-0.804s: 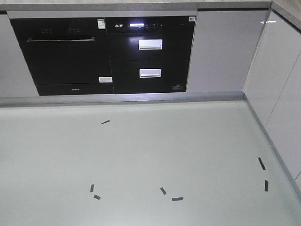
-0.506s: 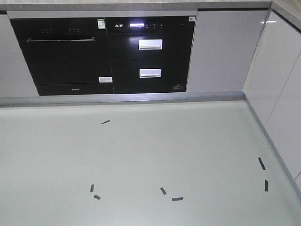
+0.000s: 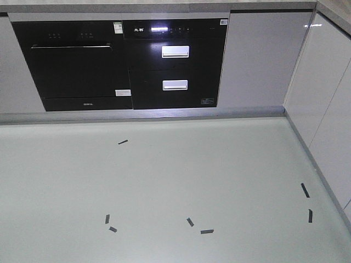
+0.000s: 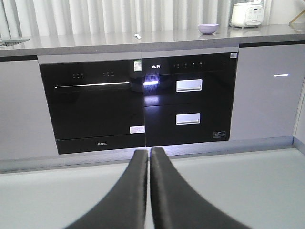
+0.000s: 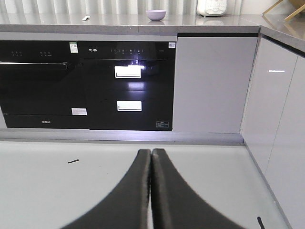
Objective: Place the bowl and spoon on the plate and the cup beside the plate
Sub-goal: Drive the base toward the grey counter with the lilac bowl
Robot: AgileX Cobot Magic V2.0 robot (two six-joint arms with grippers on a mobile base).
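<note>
Closest in, the left gripper has its two dark fingers pressed tip to tip, nothing between them. It's the same on the other side, with the right gripper fully closed and empty. Both hang high over the pale floor, pointing at the kitchen units.

On the floor there are only short black tape marks, scattered in pairs. And what's changed over the last second? In the front view, nothing: every mark and cabinet edge sits just where it was, so the base looks parked, well short of the counter.

Further back, the black oven stands left of the drawer unit, whose panel is lit. Above them runs the grey countertop, and there's the bowl, lilac and upright, near the white rice cooker. Well apart to its left lies a pale sliver, probably the spoon, though it's too small to be sure. The plate and cup aren't showing anywhere.

So the task has barely started, I'd say. Nothing is held, the bowl and spoon lie beyond the arms, and the robot likely has to close in on the counter first.
</note>
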